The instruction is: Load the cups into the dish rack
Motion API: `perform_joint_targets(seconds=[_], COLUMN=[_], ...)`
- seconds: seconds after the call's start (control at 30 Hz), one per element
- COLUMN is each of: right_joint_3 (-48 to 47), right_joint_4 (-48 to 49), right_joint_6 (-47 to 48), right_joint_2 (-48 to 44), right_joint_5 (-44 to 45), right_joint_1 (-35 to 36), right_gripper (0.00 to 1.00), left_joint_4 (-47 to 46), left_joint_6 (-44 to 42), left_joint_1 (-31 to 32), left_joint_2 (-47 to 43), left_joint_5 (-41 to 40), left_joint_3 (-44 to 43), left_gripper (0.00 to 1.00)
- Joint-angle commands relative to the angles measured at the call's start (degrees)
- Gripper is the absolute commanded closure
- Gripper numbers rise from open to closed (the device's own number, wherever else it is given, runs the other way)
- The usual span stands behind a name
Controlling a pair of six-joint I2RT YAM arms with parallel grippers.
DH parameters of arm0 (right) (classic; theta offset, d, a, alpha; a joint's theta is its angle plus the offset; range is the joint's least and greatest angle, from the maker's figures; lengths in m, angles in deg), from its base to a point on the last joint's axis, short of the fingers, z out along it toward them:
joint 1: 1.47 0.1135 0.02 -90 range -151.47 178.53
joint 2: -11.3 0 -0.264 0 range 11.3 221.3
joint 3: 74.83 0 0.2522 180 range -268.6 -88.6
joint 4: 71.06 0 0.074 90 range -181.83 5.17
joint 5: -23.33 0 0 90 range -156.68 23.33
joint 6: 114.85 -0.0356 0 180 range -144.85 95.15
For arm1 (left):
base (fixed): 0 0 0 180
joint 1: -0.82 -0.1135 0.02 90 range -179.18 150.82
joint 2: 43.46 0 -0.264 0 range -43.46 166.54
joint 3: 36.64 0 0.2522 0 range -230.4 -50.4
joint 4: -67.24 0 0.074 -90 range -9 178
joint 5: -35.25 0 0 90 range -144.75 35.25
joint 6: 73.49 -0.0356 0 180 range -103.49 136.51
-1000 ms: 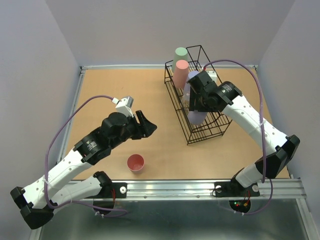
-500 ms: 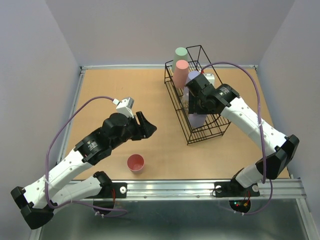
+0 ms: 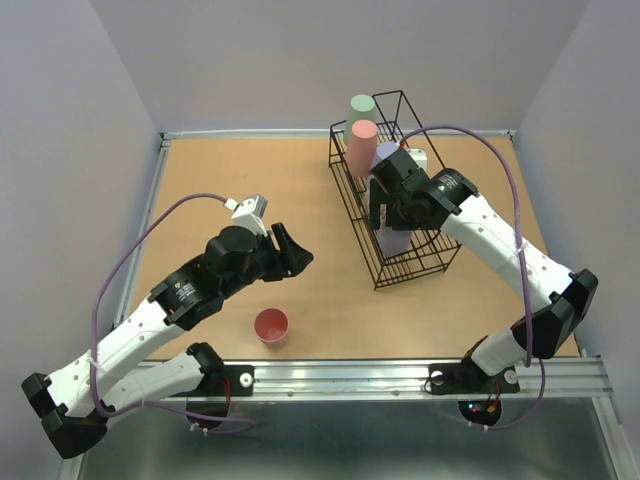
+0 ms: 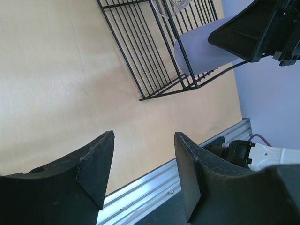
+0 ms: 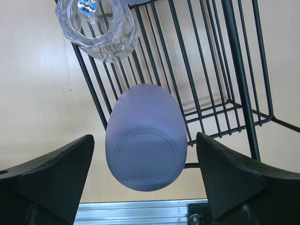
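Observation:
The black wire dish rack (image 3: pixel 366 240) stands at the back right of the table. Upside down in it are a pale green cup (image 3: pixel 361 105), a salmon-red cup (image 3: pixel 360 145) and a lavender cup (image 3: pixel 384 153). My right gripper (image 3: pixel 388 212) hangs over the rack, open. Its jaws straddle a second upturned lavender cup (image 5: pixel 144 159) with a gap on each side. A clear cup (image 5: pixel 96 28) rests on the wires just beyond. Another salmon-red cup (image 3: pixel 271 325) stands upright on the table near the front. My left gripper (image 3: pixel 290 250) hovers above and behind that cup, open and empty.
The table's metal front rail (image 3: pixel 400 375) runs along the near edge. A raised rim (image 3: pixel 160 190) borders the left side, with grey walls around. In the left wrist view the rack (image 4: pixel 136 51) and the lavender cup (image 4: pixel 201 51) lie ahead, to the right.
My right gripper drew back slightly over the rack, then spread its jaws off the lavender cup, which stays in the rack. The left arm has not moved.

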Motion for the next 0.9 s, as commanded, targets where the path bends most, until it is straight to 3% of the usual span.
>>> perform_joint_targets(seconds=[0.0, 0.43, 0.87], right_joint_3=[-2.70, -19.22, -11.33], right_joint_4=[0.62, -1.84, 4.40], right_joint_6=[0.77, 3.15, 2.53], right_joint_2=[-2.25, -2.25, -12.44], right_joint_5=[-0.07, -1.47, -2.88], right_joint_1=[0.53, 0.62, 0.53], right_gripper=[0.05, 0.02, 0.00], left_joint_4=[-0.42, 10.02, 21.73], left_joint_6=[0.31, 1.89, 5.93], left_joint_1=[-0.31, -0.39, -0.31], left_joint_2=[-0.45, -0.36, 0.69], left_joint_5=[-0.52, 1.59, 4.23], left_joint_3=[-0.63, -1.34, 1.91], left_gripper=[0.36, 0.38, 0.38])
